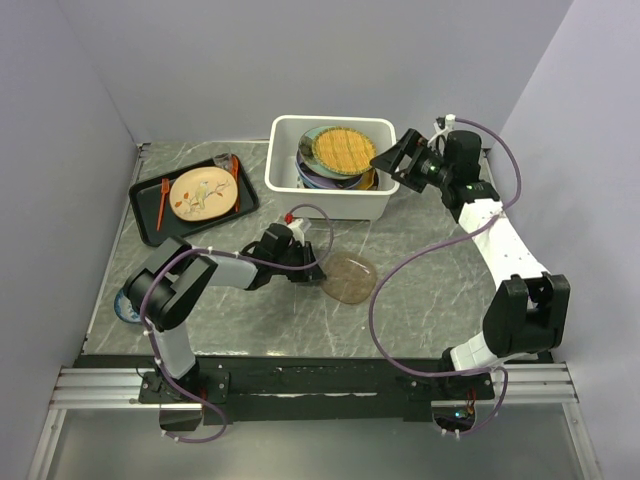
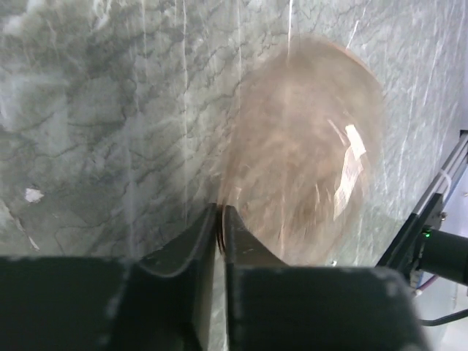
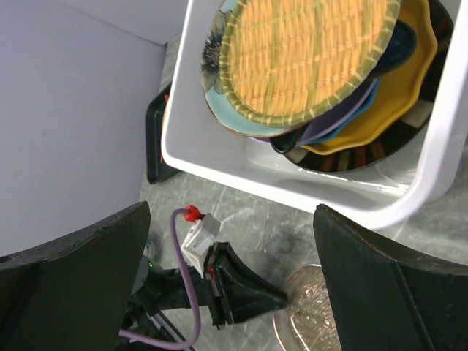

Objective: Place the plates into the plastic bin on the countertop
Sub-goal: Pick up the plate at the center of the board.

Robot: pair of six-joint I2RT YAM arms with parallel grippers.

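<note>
Pale lilac walls close in a grey marble countertop (image 1: 430, 290) with pale veins. The left gripper (image 1: 306, 263) lies low over it, its jaws drawn almost together on the 9 o'clock rim of a brown glass plate (image 1: 349, 277). The left wrist view, though blurred, shows that rim pinched between the fingers (image 2: 191, 238). The plate lies flat and face up near the counter's middle, at 6 o'clock from the plastic bin (image 1: 330, 205) and apart from it. Being round, it has no long axis to speak of.

The bin stands at 12 o'clock on the counter, already holding stacked plates (image 1: 343, 150), a yellow woven one on top. The right gripper (image 1: 395, 160) hovers at the bin's 3 o'clock rim, its jaws wide apart and holding nothing. A black tray (image 1: 150, 225) sits off at 10 o'clock.

By my reckoning this is the pick-up of the glass plate. Next it needs lifting by that thin edge without slipping, then carrying toward 12 o'clock and over the bin's front wall.
</note>
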